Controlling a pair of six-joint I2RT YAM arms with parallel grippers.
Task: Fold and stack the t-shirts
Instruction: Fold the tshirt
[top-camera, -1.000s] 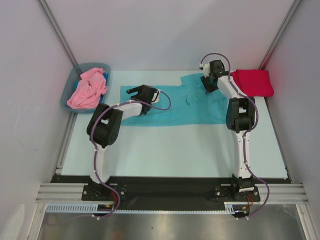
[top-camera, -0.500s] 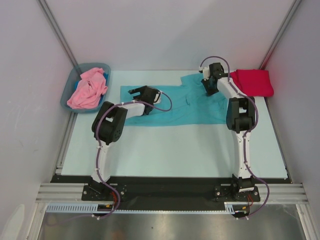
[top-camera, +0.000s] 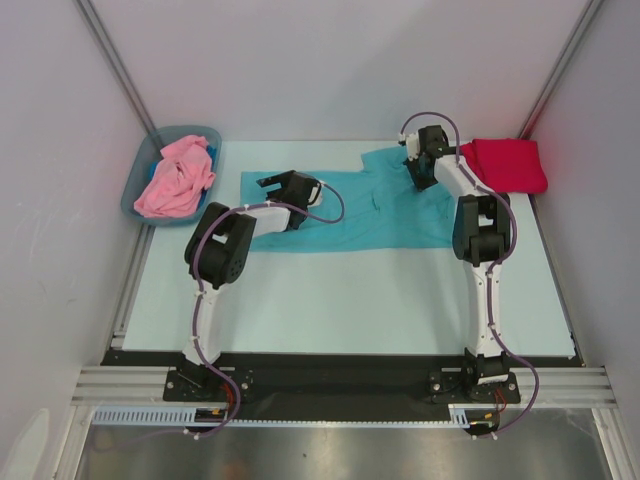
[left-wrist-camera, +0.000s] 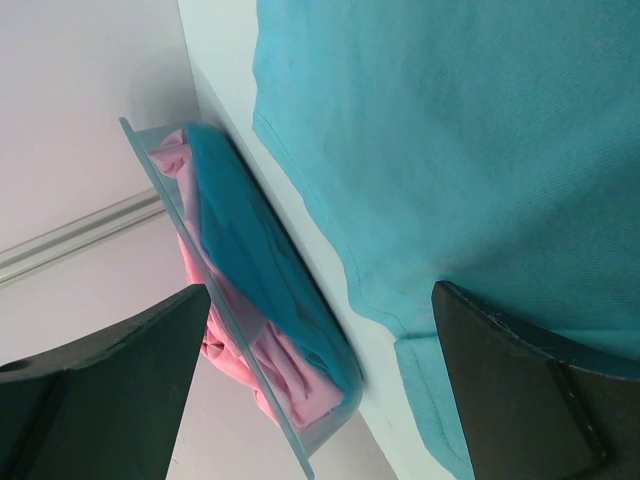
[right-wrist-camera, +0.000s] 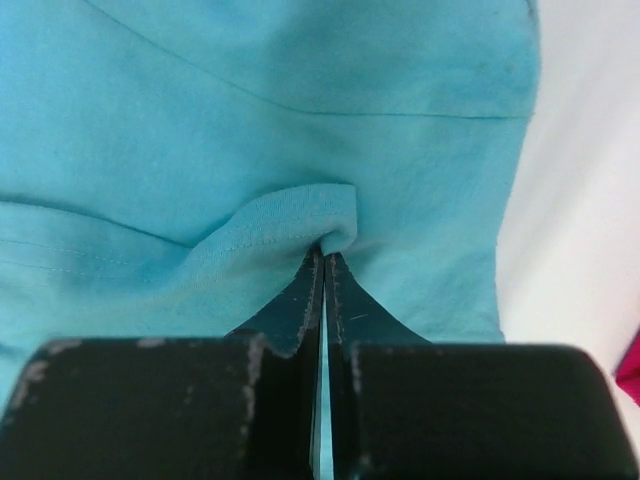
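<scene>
A teal t-shirt (top-camera: 370, 205) lies spread flat across the back of the table. My right gripper (top-camera: 418, 182) stands on its right part, shut on a small pinched-up fold of the teal cloth (right-wrist-camera: 300, 215), fingertips together (right-wrist-camera: 324, 255). My left gripper (top-camera: 268, 182) hovers over the shirt's left end, open (left-wrist-camera: 320, 300) with nothing between its fingers; the teal hem (left-wrist-camera: 400, 320) lies under it. A red t-shirt (top-camera: 510, 165) sits folded at the back right. A pink t-shirt (top-camera: 175, 180) is bunched in the bin.
The grey-blue plastic bin (top-camera: 137, 180) stands at the back left corner, just off the table's edge, and shows close beside the left gripper as the bin (left-wrist-camera: 250, 290). White walls close in the back and both sides. The red shirt's edge (right-wrist-camera: 632, 370) lies just right of the right gripper.
My right gripper has closed onto a fold of the teal shirt. The left arm's elbow has shifted slightly right; its gripper stays open in about the same place.
</scene>
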